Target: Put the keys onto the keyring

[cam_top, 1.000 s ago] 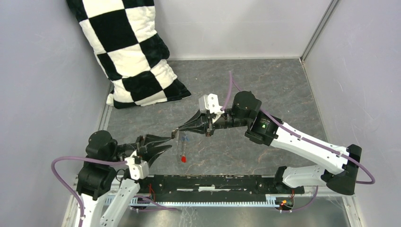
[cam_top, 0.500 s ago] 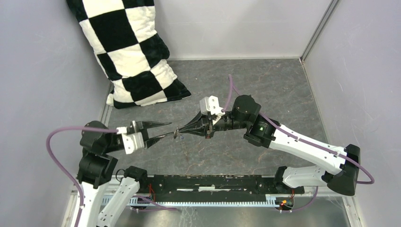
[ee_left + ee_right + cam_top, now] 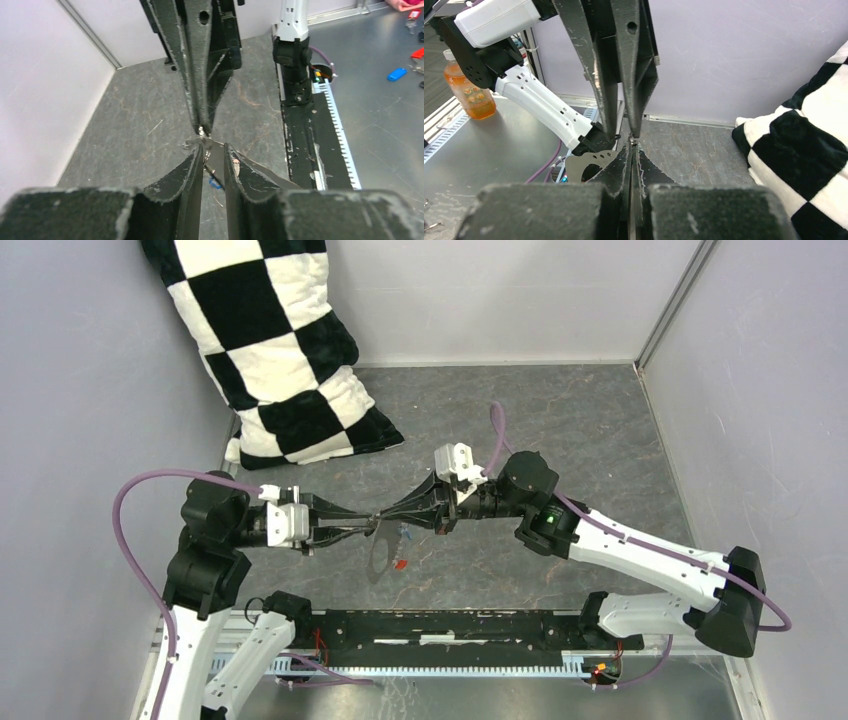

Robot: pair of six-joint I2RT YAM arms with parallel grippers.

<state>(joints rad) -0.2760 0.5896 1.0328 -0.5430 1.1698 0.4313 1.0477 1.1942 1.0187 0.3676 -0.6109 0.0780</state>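
Dead centre of the overhead view, and we have the two arms tip to tip! The right gripper has its jaws pressed tight together, and we judge they pinch the top of the keyring, which dangles just below the meeting point. The left gripper noses in from the left with its jaws a narrow slit apart. We see that gap from its own wrist, and the keyring's thin wire shows in it.

Down the hoop we go. The red key is at its lower right and the blue key higher up, just under the right tips. Both look threaded on, so we call that two keys home. The dark-and-white key we cannot find in any view, so that one looks left to do.

Outward now: grey tabletop beneath, a checkered pillow at upper left.

For containers we see just one, a bottle at the left edge of the right wrist view, standing on a metal bench and holding orange liquid. At the upper right of the left wrist view, a blue tag and a red tag lie loose on metal, too small for us to identify.
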